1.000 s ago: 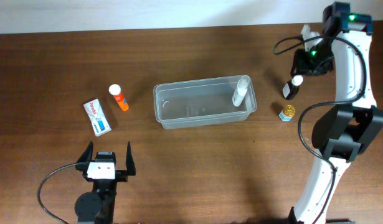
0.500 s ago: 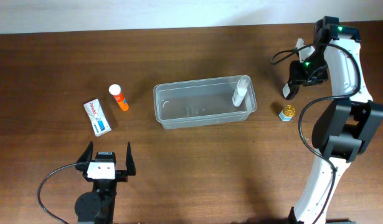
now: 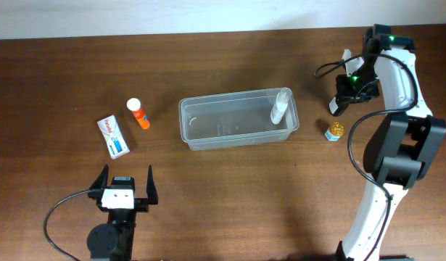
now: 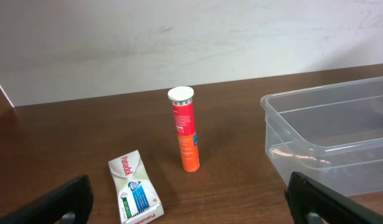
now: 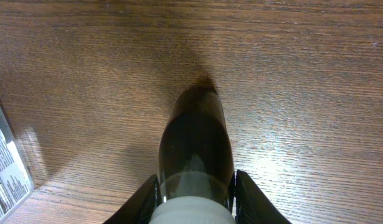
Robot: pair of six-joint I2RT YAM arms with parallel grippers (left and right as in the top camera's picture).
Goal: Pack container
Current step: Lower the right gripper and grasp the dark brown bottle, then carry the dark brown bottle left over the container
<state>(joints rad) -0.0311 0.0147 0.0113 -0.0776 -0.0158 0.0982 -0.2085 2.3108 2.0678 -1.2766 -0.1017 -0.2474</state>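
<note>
Container sits mid-counter, clear and open-topped, with one white bottle standing in its right end. On the right, my right gripper has its jaws pressed against both sides of the dark bottle, just under its pale cap; I read that as a grasp, with the bottle's base seemingly down on the counter. The left gripper waits at the near edge, jaws spread wide and holding nothing.

The step in hand, as I judge it, is getting this dark bottle into the tub. To do it well I'd lift straight up first, because the grip is high on a smooth, rounded body that could swing or slip. I'd also keep clear of the small gold-capped jar standing just beside it. Then I'd carry it leftward, high enough to pass the rim, and set it down in the free floor left of the white bottle — not against it, or I'd knock it over.

Compared with a second ago, the right arm has swung in and come down over the bottle, so its white cap no longer shows from overhead. The orange tube and the small box at the left haven't moved.
</note>
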